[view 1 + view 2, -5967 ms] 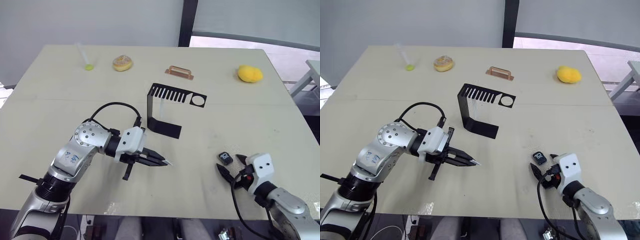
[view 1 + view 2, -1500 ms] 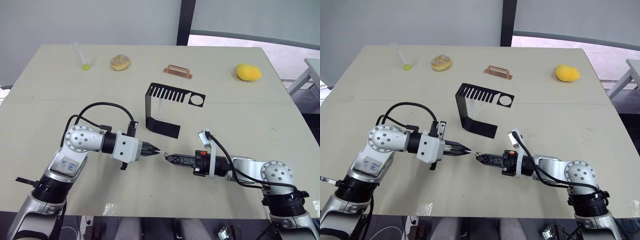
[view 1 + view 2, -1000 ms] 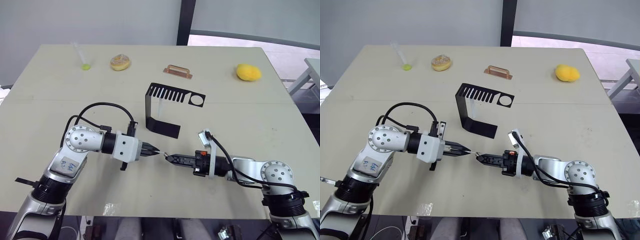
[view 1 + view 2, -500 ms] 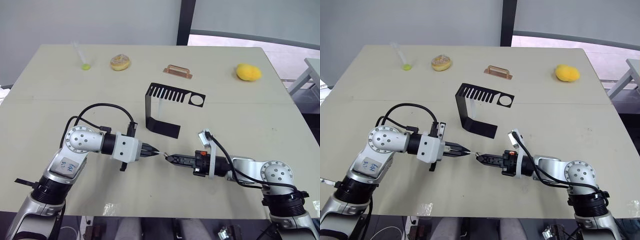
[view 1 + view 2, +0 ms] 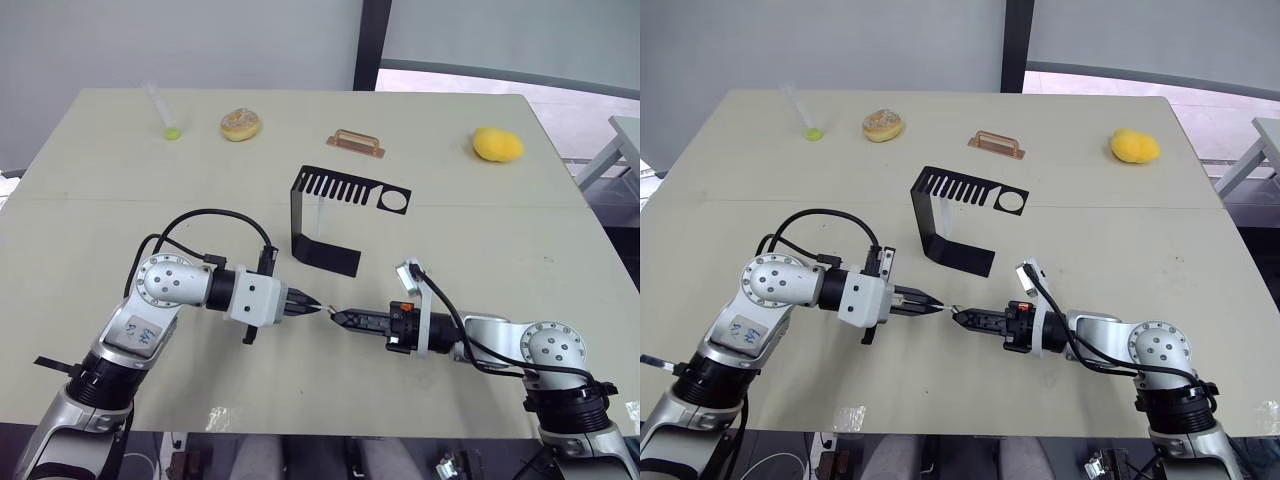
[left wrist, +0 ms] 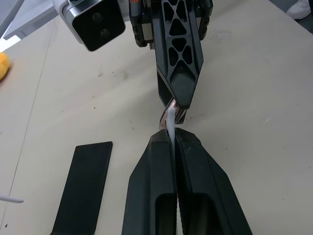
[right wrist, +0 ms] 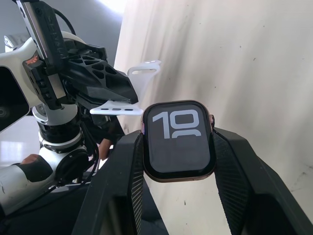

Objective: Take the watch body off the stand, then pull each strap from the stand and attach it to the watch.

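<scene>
My right gripper point(image 7: 177, 142) pinches the watch point(image 7: 178, 140), digits showing; my left gripper point(image 6: 173, 137) squeezes a white strap point(image 6: 169, 122) edge-on.

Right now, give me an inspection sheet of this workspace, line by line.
Surface: beige table, a few scuffs.
Job's things: stand upright mid-table, one strap hanging in it; watch body and second strap in the grippers.
Clutter: copper handle, doughnut, yellow object, green-tipped tube along the far edge.
Grippers: left gripper shut on strap; right gripper shut on watch body.
Cables: black, looping off both wrists.
Surroundings: grey wall, window.
</scene>
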Robot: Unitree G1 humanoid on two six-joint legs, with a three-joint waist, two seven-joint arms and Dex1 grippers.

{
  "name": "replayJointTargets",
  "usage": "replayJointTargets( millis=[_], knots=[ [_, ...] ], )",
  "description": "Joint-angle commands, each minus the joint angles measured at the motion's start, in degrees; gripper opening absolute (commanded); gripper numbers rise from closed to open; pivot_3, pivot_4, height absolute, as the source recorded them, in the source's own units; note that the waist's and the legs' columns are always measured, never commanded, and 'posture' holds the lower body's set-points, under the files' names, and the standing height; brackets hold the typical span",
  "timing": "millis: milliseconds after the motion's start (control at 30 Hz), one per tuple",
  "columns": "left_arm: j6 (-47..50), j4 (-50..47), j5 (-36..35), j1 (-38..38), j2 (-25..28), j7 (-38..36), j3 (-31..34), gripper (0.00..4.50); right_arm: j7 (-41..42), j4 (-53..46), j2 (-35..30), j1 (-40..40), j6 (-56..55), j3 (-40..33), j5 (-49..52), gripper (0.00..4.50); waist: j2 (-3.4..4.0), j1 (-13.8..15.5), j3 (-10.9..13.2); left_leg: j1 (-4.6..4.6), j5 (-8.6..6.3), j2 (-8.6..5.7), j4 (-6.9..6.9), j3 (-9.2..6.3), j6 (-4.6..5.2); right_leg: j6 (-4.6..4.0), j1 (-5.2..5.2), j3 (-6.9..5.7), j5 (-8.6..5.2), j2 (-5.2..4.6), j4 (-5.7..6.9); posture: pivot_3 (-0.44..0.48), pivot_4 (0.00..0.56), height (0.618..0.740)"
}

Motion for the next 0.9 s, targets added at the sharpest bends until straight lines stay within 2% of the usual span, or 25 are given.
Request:
replayJointTargets(
  millis=[33,900],
  knots=[
    [-0.18,-1.87,0.19,-0.04,-0.10,0.53,-0.25,0.00,1.02,-2.37,0.32,0.22,-0.71,0.12,0.69,1.51,0.00,0.00,0.00,0.00,0.00,0.00,0.00,0.00,0.00,0.00,0.00,0.00,0.00,0.00,0.00,0.000,0.150,0.740],
    [2.10,-4.00,3.52,-1.66,-2.45,1.04,-3.18,0.00,0.81,-2.41,1.04,-0.17,-0.72,0.62,0.71,1.51,0.00,0.02,0.01,-0.02,0.00,0.00,-0.03,0.00,0.01,0.00,0.00,0.00,0.00,0.00,-0.07,0.000,0.150,0.740]
  ],
)
